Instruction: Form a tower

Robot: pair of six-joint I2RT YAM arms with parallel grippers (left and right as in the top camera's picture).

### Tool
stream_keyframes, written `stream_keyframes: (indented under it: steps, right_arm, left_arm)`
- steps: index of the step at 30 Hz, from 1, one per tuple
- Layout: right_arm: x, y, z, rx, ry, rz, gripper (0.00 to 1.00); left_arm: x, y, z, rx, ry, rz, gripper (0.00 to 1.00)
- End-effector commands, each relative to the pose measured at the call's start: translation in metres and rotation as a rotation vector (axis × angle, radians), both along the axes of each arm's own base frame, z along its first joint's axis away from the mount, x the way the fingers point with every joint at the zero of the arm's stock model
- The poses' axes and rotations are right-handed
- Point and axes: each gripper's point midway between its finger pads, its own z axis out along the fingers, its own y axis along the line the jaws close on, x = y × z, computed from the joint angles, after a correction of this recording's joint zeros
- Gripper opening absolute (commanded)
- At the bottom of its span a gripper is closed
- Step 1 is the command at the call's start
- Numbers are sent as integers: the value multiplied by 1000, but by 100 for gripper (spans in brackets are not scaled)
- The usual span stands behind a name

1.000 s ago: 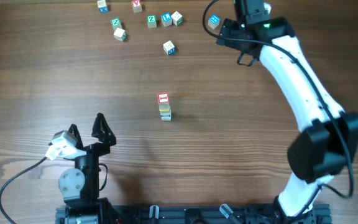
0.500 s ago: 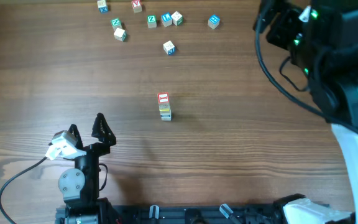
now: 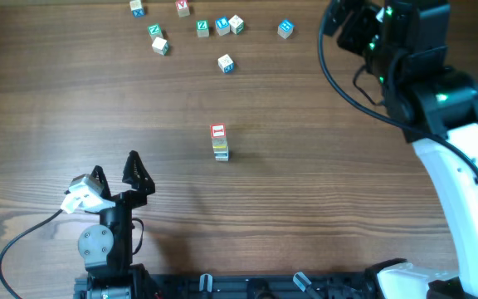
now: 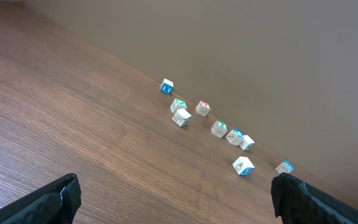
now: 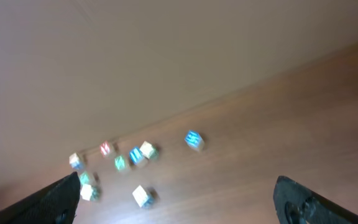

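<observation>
The tower (image 3: 219, 142), a one-cube-wide stack of small pale wooden letter cubes with a red face on top and a yellowish one below it, stands at the centre of the overhead frame. It rests on the brown wood-grain surface (image 3: 347, 208) with nothing touching it. The loose pale wooden letter cubes (image 3: 202, 26) lie scattered along the upper edge, well apart from the stack. Of these, a blue-faced cube (image 3: 285, 28) lies nearest the white right arm (image 3: 459, 178) at the upper right.

The right fingers (image 5: 58, 198) are spread wide and empty, and so are the left fingers (image 3: 134, 163) at the lower left. This looks like the right arm withdrawing. The next move calls for bringing the open, empty right gripper back to rest at the right without nudging the stack.

From above I cannot count the tower's cubes. Neither wrist view shows the tower. The right wrist view is blurred, and the letters are too small to read.
</observation>
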Motion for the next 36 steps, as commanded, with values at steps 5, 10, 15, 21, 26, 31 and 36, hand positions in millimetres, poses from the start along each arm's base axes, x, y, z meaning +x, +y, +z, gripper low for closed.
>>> stream_keyframes:
  steps: [5, 10, 15, 21, 26, 31, 36]
  right_arm:
    - [17, 3, 92, 110, -386, -12, 100]
    - [1, -1, 122, 137, -473, -12, 100]
    - [-29, -10, 147, 160, -549, -13, 100]
    - [-70, -23, 75, 135, -468, -12, 100]
    - [-114, -36, 29, 130, -453, -12, 100]
    - [-150, -47, 13, 154, -529, -13, 99]
    - [-173, -54, -4, 177, -604, -13, 100]
  left_arm:
    - [0, 0, -1, 9, -1, 0, 100]
    - [0, 0, -1, 9, -1, 0, 100]
    - [0, 0, -1, 9, -1, 0, 100]
    - [0, 0, -1, 9, -1, 0, 100]
    - [0, 0, -1, 9, 0, 0, 100]
    - [0, 0, -1, 9, -1, 0, 100]
    - [0, 0, -1, 9, 0, 0, 100]
